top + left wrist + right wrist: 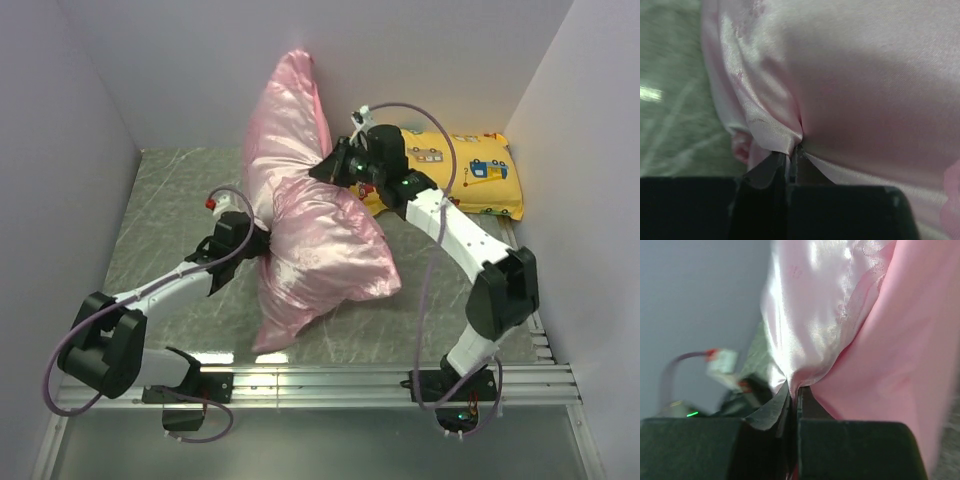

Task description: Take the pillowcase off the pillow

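Observation:
The shiny pink pillowcase (310, 230) covers the pillow and stands bunched in the middle of the table, pinched in at its waist. No white pillow shows; it is hidden inside. My left gripper (262, 240) is shut on a fold of the pillowcase at its left side; the left wrist view shows the fabric (840, 75) pinched at the gripper (792, 152). My right gripper (325, 168) is shut on the pillowcase at its right upper side; the right wrist view shows pink fabric (840, 315) caught at the gripper (795, 390).
A yellow cartoon-vehicle-print pillow (475, 172) lies at the back right, behind the right arm. Grey walls enclose the table on the left, back and right. A metal rail (320, 385) runs along the near edge.

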Action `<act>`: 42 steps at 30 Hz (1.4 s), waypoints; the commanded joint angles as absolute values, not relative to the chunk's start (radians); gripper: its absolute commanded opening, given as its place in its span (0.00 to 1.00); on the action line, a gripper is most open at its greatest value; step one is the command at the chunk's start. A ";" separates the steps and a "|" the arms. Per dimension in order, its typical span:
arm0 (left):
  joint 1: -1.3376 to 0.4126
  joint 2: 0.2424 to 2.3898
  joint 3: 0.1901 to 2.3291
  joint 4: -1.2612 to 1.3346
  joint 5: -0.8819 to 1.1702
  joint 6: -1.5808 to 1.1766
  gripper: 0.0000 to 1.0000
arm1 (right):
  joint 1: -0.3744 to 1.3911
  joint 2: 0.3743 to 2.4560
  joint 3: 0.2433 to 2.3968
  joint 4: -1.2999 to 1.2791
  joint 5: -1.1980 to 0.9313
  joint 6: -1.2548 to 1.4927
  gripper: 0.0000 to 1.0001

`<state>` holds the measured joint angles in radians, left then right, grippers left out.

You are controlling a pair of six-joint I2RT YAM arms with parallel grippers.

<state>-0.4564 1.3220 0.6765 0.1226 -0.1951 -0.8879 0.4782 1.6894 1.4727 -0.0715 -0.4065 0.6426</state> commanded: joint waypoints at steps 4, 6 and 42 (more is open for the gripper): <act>-0.515 1.336 0.653 0.325 0.087 -0.937 0.31 | 0.661 1.525 1.658 -0.159 -0.312 0.519 0.00; -0.522 1.306 0.652 0.344 0.107 -0.940 0.54 | 0.683 1.540 1.643 -0.189 -0.275 0.490 0.00; -0.312 1.276 0.950 -0.177 -0.253 -0.808 0.94 | 0.923 1.269 1.079 -0.041 -0.023 0.534 0.72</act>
<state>-0.3397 1.2652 0.9558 -0.2432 -0.3035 -0.8284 0.9123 1.3609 1.1118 0.0204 -0.1402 0.5385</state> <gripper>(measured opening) 0.952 0.707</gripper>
